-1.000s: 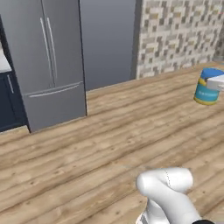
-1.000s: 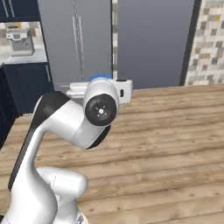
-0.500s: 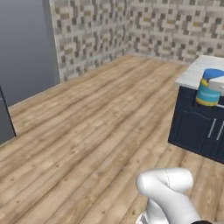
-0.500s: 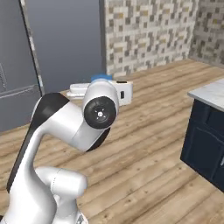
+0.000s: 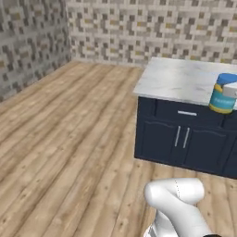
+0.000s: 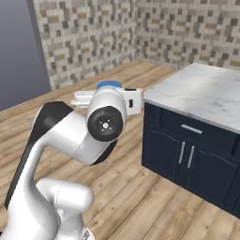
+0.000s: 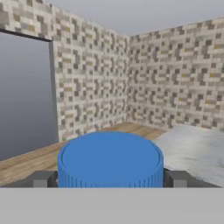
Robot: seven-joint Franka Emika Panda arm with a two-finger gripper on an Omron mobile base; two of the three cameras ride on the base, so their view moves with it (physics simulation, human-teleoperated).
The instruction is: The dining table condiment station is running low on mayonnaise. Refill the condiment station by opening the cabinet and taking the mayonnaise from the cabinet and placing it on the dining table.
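Blue-lidded mayonnaise [image 7: 110, 161] sits clamped in the pincer [image 7: 110, 178], fingers [image 7: 43, 179] pressing both sides of the lid, jaws spread wide round it. In left base view the jar [image 5: 223, 94], yellow body w/ teal label, hangs in the air in front of the marble worktop [image 5: 180, 79], not resting on it. Worktop has navy body w/ silver handles. Wood floor [image 5: 60, 139] below, mosaic tile wall [image 6: 187, 28] behind.

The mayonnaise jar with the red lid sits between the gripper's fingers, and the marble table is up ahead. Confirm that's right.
One thing is wrong: the lid is blue, not red, as the hand view shows. The mayonnaise jar does sit between the gripper fingers, and the marble table is ahead.
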